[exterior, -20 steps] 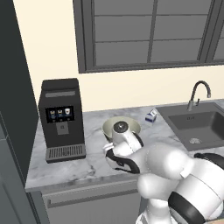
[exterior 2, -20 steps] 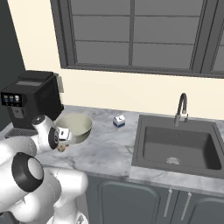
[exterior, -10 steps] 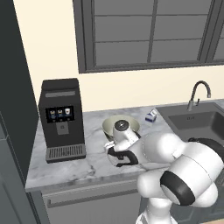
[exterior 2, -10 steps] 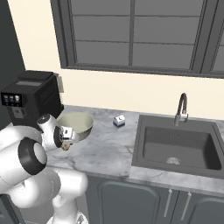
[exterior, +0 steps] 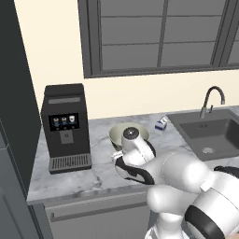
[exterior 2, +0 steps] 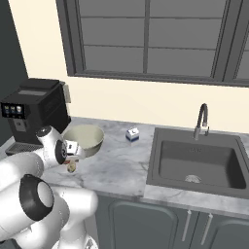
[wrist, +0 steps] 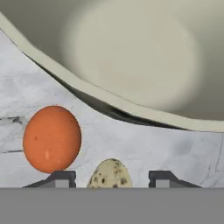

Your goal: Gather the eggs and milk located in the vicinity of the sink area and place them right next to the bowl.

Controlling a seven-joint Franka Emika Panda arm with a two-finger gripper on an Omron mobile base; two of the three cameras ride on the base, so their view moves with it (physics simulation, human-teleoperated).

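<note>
Eggs set down beside the bowl; milk not yet gathered.
The gripper [wrist: 108,178], jaws spread, straddles the speckled egg [wrist: 110,174] beside the orange egg [wrist: 51,138] near the bowl [wrist: 131,109], apparently releasing it; the milk [exterior 2: 132,134] stands near the sink [exterior 2: 197,163].

place: home kitchen | landmark: sink [exterior 2: 197,163] set in marble counter [exterior 2: 121,163] | faucet [exterior 2: 201,120] behind sink | coffee machine [exterior: 64,127] far left of sink | grey cabinets [exterior 2: 160,223] below sink | window [exterior 2: 146,39] above
</note>
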